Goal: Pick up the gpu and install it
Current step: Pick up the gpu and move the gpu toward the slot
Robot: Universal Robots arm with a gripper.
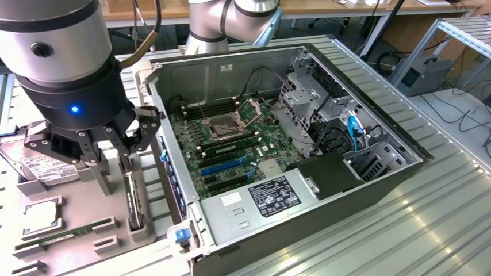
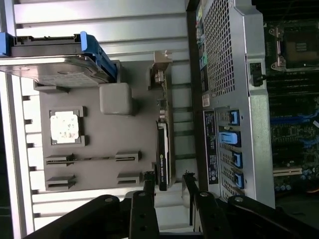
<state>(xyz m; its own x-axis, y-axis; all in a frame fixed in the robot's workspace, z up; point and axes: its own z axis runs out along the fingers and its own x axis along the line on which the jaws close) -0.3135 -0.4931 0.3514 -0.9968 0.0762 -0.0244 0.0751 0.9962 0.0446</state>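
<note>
Pincer [image 2: 168,180] spread wide, straddling the gpu [image 2: 163,149] standing on edge.

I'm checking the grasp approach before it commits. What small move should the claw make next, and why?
Probably a short descent. The claw is open and its fingers flank the gpu, which stands on edge in the grey tray beside the computer case. The fingertips seem to sit just above the card's edge, so closing now might catch too little.

I see my gripper [image 2: 168,177] spread open, one finger on each side of the gpu [image 2: 163,144], which stands on edge in the grey tray [image 2: 114,134] beside the computer case [image 2: 234,74].
</note>
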